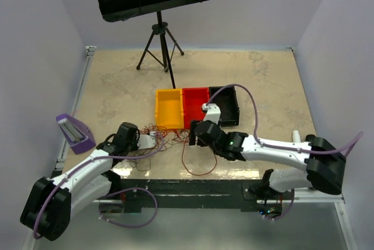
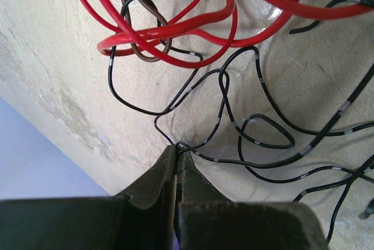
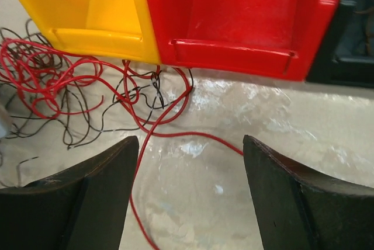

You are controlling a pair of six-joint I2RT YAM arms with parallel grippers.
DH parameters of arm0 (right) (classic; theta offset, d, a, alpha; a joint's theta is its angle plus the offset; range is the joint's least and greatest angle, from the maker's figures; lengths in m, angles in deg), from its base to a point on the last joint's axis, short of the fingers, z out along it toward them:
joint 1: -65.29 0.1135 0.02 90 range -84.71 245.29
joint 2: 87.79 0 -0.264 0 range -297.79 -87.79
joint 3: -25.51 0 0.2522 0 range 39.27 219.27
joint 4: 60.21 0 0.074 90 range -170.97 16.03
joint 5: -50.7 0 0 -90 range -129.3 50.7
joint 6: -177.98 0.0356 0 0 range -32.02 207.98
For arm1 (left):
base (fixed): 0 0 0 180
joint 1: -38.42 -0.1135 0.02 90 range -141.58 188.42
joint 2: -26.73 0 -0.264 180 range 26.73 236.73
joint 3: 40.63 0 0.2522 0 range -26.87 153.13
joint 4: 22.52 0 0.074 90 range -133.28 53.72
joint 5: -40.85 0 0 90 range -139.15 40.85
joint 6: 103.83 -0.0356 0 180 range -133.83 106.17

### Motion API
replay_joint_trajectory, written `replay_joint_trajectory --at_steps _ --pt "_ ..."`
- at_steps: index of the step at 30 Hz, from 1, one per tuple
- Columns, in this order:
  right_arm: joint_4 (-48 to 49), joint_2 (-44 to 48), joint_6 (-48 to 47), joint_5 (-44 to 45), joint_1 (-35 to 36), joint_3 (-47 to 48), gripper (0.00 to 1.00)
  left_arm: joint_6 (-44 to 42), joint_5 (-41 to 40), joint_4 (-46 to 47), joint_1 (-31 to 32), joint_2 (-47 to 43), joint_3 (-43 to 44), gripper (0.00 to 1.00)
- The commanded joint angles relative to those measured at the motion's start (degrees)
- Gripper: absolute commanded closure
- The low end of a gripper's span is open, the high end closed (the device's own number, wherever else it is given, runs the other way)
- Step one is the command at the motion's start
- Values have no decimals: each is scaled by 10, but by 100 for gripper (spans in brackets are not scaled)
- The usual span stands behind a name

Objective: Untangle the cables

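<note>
1. The cables (image 1: 166, 139) are a messy red and black tangle on the table (image 1: 117, 86), right in front of the yellow bin (image 1: 168, 110) and between the two arms.
2. The left gripper (image 1: 146, 140) is down at the left edge of the tangle. In the wrist view its jaws are pressed together, with a thin black cable (image 2: 204, 156) pinched right at the tip.
3. Above that pinch, thicker red loops (image 2: 175, 34) cross over a brown strand (image 2: 146, 51) and more black ones.
4. The right gripper (image 1: 196, 133) hangs over the right side of the pile with its jaws wide apart, nothing in them.
5. One long red cable (image 3: 198, 135) runs along the table between those open fingers (image 3: 99, 191), and I can't see it touching either one.
6. The red bin (image 3: 234, 10) and black bin (image 3: 350, 45) sit next to the yellow one, just behind the mess.
</note>
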Motion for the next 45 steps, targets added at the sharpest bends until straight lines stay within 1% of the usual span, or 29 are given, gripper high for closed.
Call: replay_joint_trajectory --at_steps 1,4,11,15,19,22,27,31,38,41,45 --pt "84 -75 -115 -94 -22 34 24 2 -3 15 -5 -1 3 100" --pt "100 -112 -124 -108 -23 36 26 3 -3 18 -5 0 -1 100" --pt "155 -126 -137 -129 -27 4 25 0 -4 31 -5 5 -8 100" --pt "185 -141 -156 -155 -38 -1 25 4 -5 38 -5 14 -9 100" --pt "178 -174 -175 -155 -40 16 26 5 -5 41 -5 14 -12 100" --pt "176 -182 -179 -160 -40 23 28 4 -6 45 -5 17 -13 100" --pt "136 -213 -157 -162 -41 42 33 6 -11 52 -5 25 -15 100" --pt "141 -188 -143 -167 -40 26 37 9 -18 59 -5 37 -20 100" --pt "141 -110 -120 -195 -40 -20 37 7 -19 60 -5 29 -25 100" --pt "156 -118 -113 -216 -40 -32 38 11 -18 57 -5 30 -23 100" --pt "172 -144 -112 -214 -40 -35 38 12 -16 47 -5 23 -22 100"
